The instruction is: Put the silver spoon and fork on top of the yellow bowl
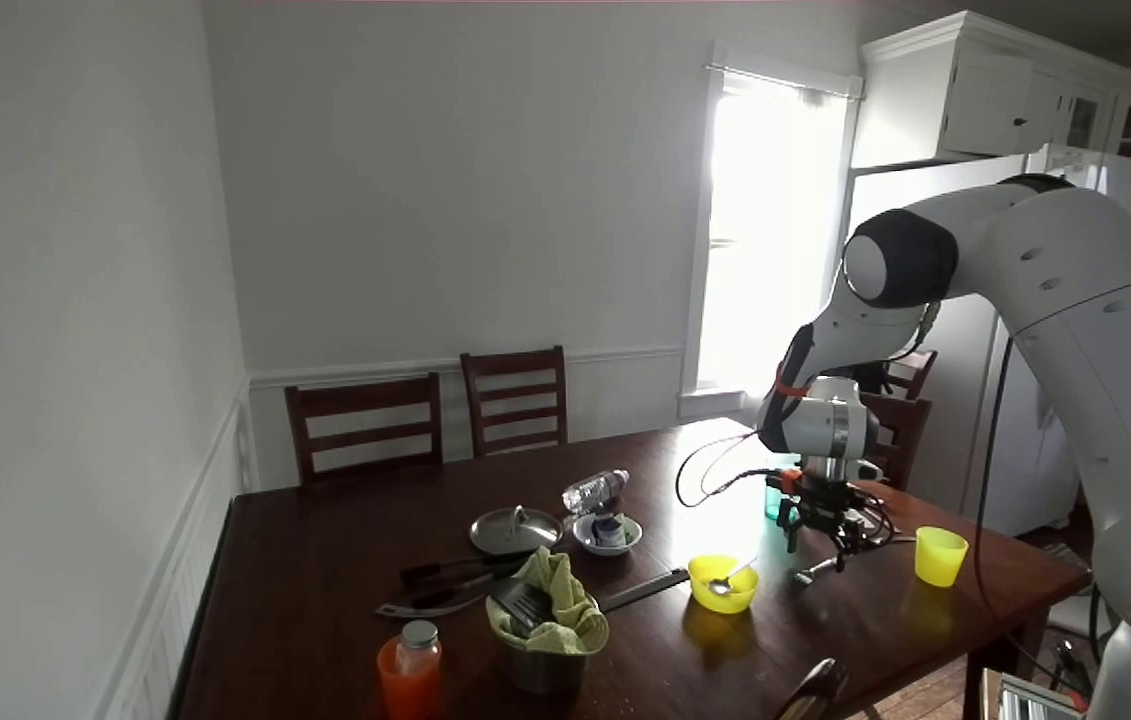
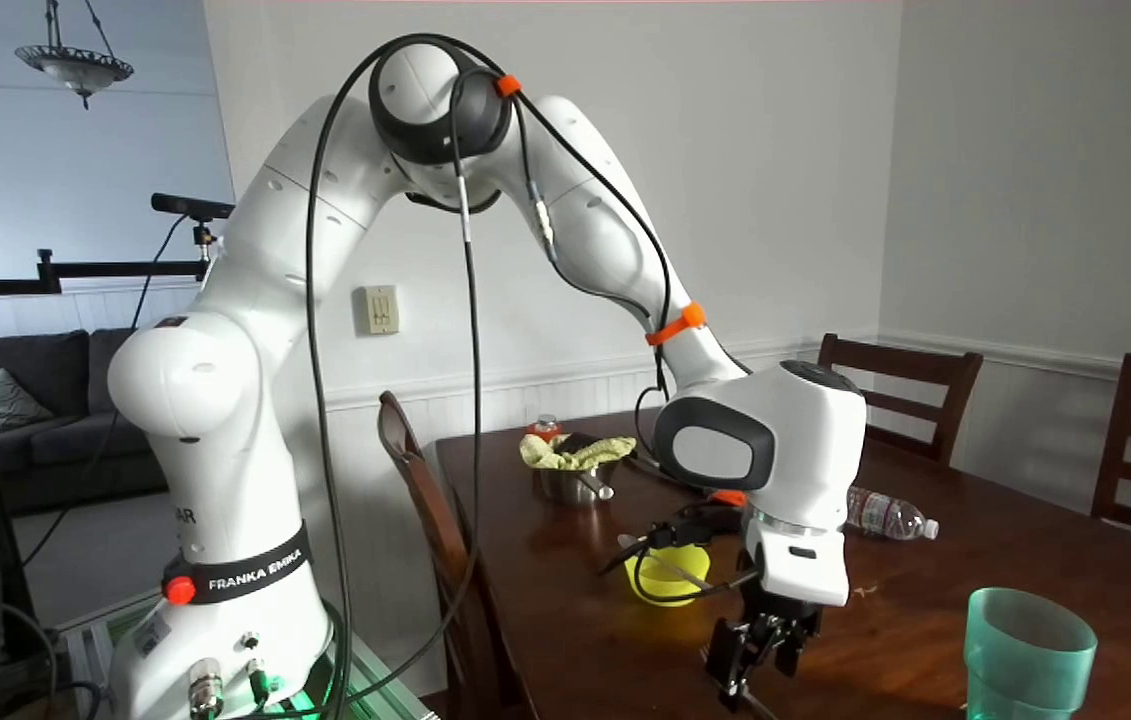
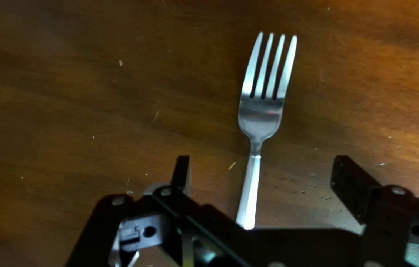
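Dark, glossy wooden surface (image 1: 325, 620) beside pale walls (image 1: 465, 190), with a bright window (image 1: 780, 250) beyond the end effector (image 3: 262, 168). Below the end effector, flat on the surface: silver fork (image 3: 260, 115), with four slim tapering tines, a polished head darker just under the tines, and a narrow, faceted handle catching the light. In the wrist view, handle between two widely parted fingers (image 3: 353, 185), apart from both, tines pointing out past the fingertips. Nothing in the grasp. Exact height over the fork: cannot tell.

Left of the end effector in both exterior views, near but apart: yellow bowl (image 1: 725, 603), low, round and bright, faintly glowing in the light. At its top, silver spoon (image 1: 720, 587), slim and shiny, handle slanting toward the end effector; across the rim or dipping inside, cannot tell. Right of the end effector in an exterior view: taller yellow cup (image 1: 939, 560). Also right of it in an exterior view: teal cup (image 2: 1025, 650), upright.
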You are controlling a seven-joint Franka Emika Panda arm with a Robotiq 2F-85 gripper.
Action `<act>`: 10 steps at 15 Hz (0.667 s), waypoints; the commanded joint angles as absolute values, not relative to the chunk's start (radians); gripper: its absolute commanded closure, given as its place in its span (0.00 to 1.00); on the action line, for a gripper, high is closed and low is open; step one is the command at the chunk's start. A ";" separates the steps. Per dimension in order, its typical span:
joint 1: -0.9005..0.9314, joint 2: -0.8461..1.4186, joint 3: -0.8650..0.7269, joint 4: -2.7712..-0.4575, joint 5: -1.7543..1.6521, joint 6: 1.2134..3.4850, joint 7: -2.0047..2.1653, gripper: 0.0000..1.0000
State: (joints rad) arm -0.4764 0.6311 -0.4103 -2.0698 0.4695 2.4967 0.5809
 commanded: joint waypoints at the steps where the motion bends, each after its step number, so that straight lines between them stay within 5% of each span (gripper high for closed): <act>1: -0.512 0.665 -0.388 -2.022 0.499 2.481 0.573 0.33; 10: -0.520 0.672 -0.384 -2.005 0.501 2.461 0.567 0.96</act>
